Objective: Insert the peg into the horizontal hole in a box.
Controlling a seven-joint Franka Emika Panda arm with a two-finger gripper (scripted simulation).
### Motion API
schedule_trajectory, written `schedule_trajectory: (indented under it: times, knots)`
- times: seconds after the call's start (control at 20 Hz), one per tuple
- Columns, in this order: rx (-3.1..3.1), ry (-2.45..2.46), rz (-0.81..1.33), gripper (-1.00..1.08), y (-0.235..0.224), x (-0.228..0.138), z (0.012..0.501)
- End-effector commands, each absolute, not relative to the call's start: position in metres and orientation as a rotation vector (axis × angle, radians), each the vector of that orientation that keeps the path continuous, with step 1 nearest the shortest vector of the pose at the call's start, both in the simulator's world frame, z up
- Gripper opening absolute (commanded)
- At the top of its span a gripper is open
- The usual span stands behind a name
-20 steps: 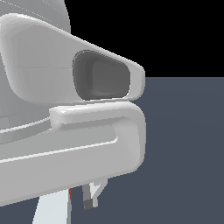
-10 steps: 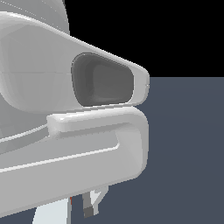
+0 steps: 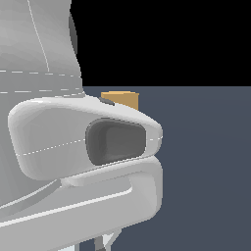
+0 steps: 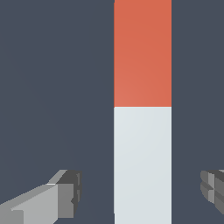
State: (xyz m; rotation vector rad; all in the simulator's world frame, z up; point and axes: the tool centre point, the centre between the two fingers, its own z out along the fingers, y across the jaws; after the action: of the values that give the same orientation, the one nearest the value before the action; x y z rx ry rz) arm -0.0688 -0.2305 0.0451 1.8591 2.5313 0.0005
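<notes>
Pre-grasp step. The end effector (image 4: 142,192) was spread wide, fingers (image 4: 65,194) straddling the white half of the peg (image 4: 142,109) lying on the bench (image 4: 52,87). The box (image 3: 122,99) stood beyond the arm. Next: descend and close squarely.

Long square-section peg, one half orange-red and one half pale grey-white (image 4: 142,131): lies flat on the dark grey counter (image 4: 52,87). In the wrist view its two colours meet at a sharp straight line; both ends run out of frame.

Small tan box (image 3: 120,98): only its upper part shows in the exterior view, behind the white arm, resting farther back on the counter. Its hole is not visible.
</notes>
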Motion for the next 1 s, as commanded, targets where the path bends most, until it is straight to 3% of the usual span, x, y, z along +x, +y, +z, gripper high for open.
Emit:
schedule_trajectory:
  times: [0.0,0.35,0.4,0.95]
  knots:
    - [1.860,2.532,0.000,1.00,-0.230,-0.070,0.032]
    - [1.860,2.532,0.000,1.00,-0.230,-0.069,0.019]
    - [1.860,2.532,0.000,-1.00,-0.230,-0.069,0.019]
    - [1.860,2.532,0.001,-1.00,-0.229,-0.068,0.019]
